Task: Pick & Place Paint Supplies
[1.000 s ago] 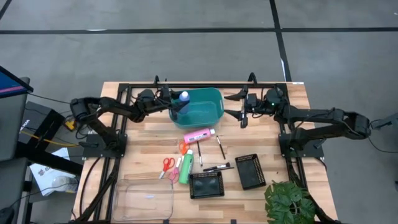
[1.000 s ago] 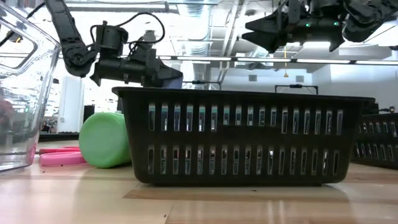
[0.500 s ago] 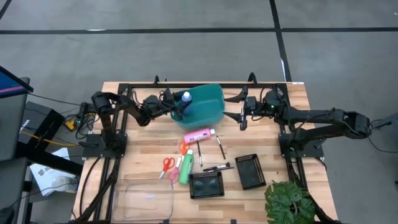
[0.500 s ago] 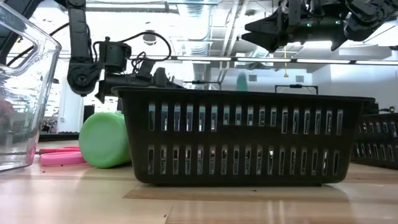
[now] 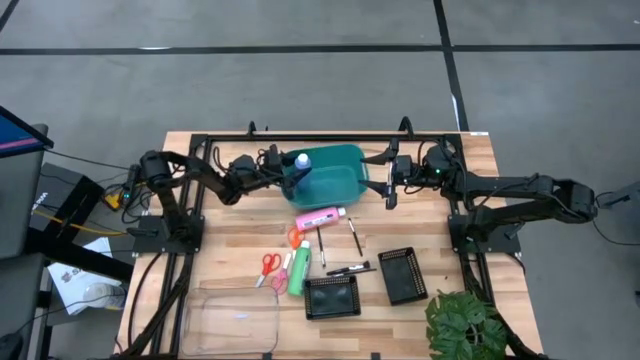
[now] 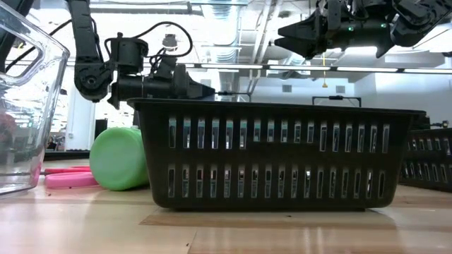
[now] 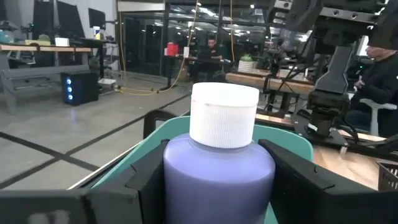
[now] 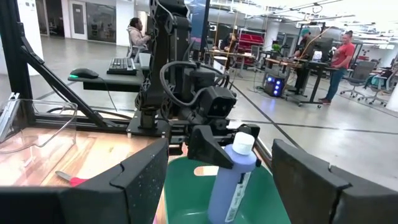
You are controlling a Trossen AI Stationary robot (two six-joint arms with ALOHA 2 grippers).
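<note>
On the wooden counter (image 5: 240, 225), the left end effector (image 5: 291, 175) pinches the blue white-capped plastic bottle (image 7: 219, 163) upright inside the teal plastic basket (image 5: 340, 185); premature release risks toppling, while the right end effector (image 5: 387, 180), spread, waits beside the basket.

Three bottles (image 5: 318, 217) (blue, pink, green), two scissors (image 5: 269, 266), three brushes (image 5: 354, 237), two mesh trays (image 5: 403, 275)

The blue bottle (image 5: 300, 167) with its white cap stands upright between the left gripper's (image 5: 292, 174) fingers, inside the left end of the teal basket (image 5: 340, 180). Away from that gripper toward the table's front, the pink bottle (image 5: 318, 217) and green bottle (image 5: 299, 272) lie on their sides. Thin dark brushes (image 5: 354, 236) and red-handled scissors (image 5: 268, 267) lie flat beside them.
</note>
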